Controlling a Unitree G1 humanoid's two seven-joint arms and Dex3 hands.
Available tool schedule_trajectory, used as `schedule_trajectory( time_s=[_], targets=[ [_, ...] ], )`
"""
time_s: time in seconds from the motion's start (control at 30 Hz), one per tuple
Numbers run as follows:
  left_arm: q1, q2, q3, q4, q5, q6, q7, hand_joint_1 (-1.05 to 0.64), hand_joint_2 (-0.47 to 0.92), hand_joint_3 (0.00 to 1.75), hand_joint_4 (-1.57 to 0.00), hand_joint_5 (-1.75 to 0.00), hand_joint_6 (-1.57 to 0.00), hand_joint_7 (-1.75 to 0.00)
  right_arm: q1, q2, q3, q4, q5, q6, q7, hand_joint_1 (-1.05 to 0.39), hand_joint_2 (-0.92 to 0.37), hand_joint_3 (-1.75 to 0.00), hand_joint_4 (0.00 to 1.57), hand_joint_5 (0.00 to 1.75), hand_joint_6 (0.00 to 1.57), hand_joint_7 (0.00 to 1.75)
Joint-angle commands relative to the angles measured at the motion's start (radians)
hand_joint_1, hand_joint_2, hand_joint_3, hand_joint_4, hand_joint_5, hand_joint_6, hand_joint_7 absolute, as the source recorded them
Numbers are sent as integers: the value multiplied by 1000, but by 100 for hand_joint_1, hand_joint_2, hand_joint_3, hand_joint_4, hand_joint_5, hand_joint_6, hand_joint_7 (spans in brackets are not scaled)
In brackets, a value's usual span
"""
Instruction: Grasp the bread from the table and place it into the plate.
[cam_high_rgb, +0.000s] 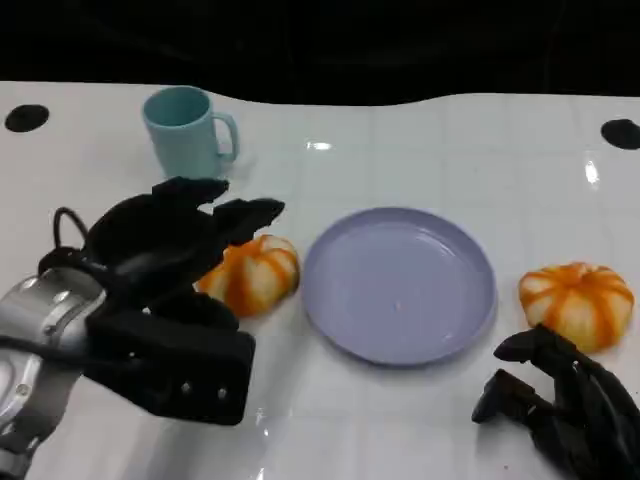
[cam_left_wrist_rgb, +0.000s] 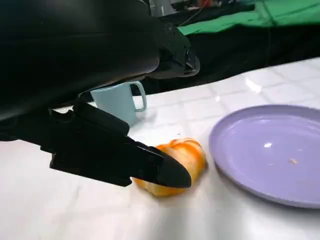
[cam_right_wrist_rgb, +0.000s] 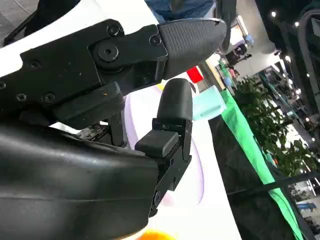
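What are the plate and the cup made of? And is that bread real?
The plate looks like glossy lilac plastic, with soft glints on it. The cup looks like matte teal plastic. The bread has bright orange stripes and a slight sheen, so it is probably a toy, though I can't be sure.

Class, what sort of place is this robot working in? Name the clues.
Probably a lab or demo hall: a white table bearing black markers, green cloth backdrop, and toy-like bread beside a plate.

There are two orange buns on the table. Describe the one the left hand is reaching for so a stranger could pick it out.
Start at the lavender plate in the middle of the white table. The bread lies just off the rim nearer the teal mug. Unlike its twin bun across the plate, it sits under the left hand.
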Motion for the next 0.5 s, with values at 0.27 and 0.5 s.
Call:
schedule_trajectory(
  time_s=[0.27,0.5],
  targets=[
    [-205,-120,-145,343,71,161,24,-53,85,0,-4,-6,-15,-1,26,-19,-4,-37,14,14,16,-52,-92,-24,66,147,60,113],
    [-351,-205,-225,661,65,181,113,-60,85,0,-8,-7,-17,-1,39,-14,-4,-58,16,17,12,-52,-92,-23,65,149,61,114]
  ],
)
